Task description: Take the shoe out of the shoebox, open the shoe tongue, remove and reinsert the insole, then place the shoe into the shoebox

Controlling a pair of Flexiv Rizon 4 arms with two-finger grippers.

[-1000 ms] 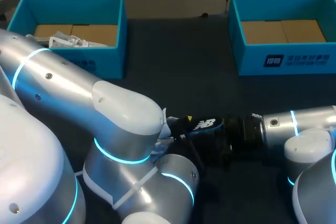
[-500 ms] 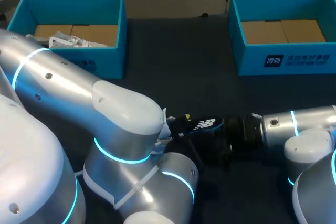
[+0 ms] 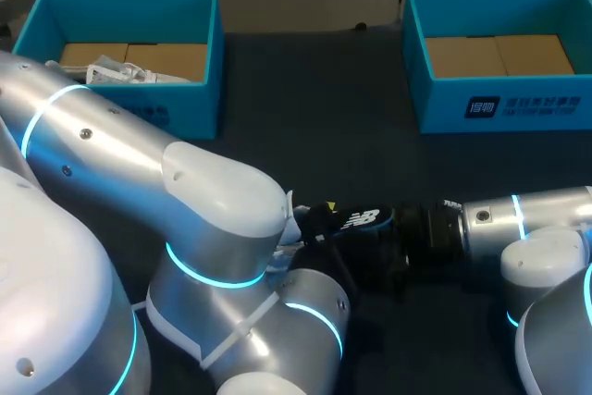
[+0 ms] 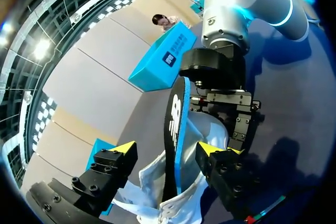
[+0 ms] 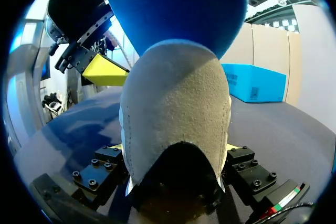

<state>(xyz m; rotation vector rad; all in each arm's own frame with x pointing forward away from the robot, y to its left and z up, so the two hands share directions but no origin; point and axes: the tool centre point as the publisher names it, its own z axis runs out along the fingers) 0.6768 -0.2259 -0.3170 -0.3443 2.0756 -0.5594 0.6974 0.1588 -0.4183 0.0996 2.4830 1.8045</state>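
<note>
At centre, right end effector (image 5: 175, 149) clamped the shoe (image 5: 176, 93); left end effector (image 4: 169, 149) gaped around insole (image 4: 172, 121), which, ungripped, might topple.

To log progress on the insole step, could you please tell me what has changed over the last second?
Nothing visibly changed. The right gripper stays shut on the pale shoe with a grey suede heel, and the open left gripper still straddles the black, blue-backed foam insole standing out of it.
</note>
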